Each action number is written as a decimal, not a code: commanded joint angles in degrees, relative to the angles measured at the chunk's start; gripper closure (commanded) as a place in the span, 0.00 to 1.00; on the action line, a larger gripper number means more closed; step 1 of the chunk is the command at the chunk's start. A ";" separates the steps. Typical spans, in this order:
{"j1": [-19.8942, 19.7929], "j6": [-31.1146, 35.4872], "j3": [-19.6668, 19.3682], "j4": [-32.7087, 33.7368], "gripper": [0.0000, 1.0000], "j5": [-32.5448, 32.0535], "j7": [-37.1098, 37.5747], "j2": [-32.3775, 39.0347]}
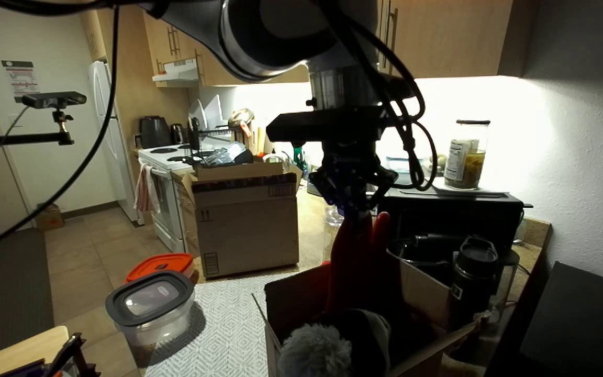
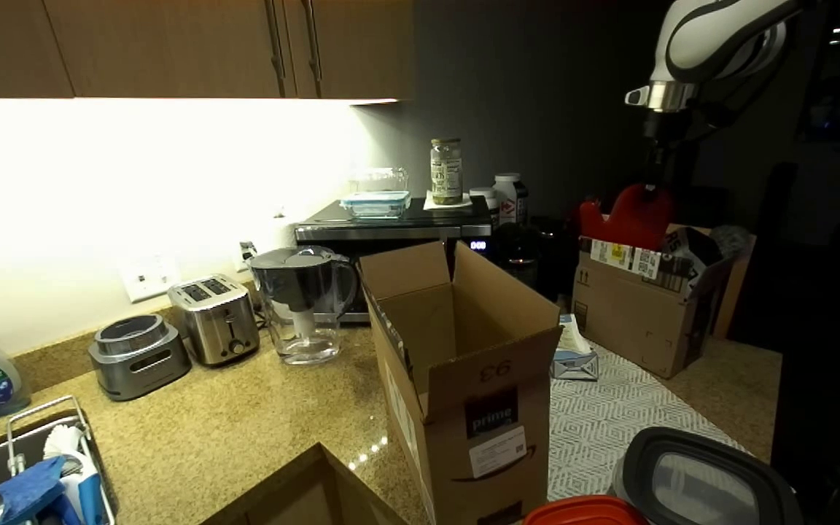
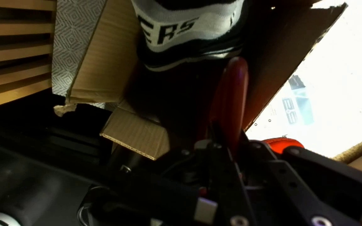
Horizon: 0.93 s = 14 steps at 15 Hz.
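Observation:
My gripper (image 1: 356,213) points down and is shut on a red oven mitt (image 1: 351,262). In an exterior view the mitt (image 2: 639,215) hangs upright from the fingertips, thumb out to one side, with its lower part behind the rim of a cardboard box (image 2: 628,306). The wrist view has the red mitt (image 3: 233,94) edge-on between the dark fingers. A black, grey and white knit hat (image 3: 184,31) with lettering lies in the same box, beside the mitt. Its pale pompom (image 1: 314,351) shows at the box's near end. Whether the mitt touches the box floor is hidden.
A second cardboard box (image 2: 493,408) stands open on the counter. Near it are a grey-lidded container (image 1: 149,298) and a red lid (image 1: 160,267). Close beside the mitt's box stand a black bottle (image 1: 474,267) and a black microwave (image 1: 453,207) with a jar (image 1: 466,157) on top.

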 commanded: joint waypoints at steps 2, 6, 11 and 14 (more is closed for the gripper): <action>0.60 2.93 0.66 -3.38 0.98 -4.46 4.46 -0.83; 0.92 3.93 0.95 -4.49 0.98 -6.46 7.17 -0.47; 1.00 4.93 1.21 -5.70 0.98 -8.92 10.04 -0.49; 0.96 4.90 1.29 -5.97 0.81 -10.21 12.28 -0.45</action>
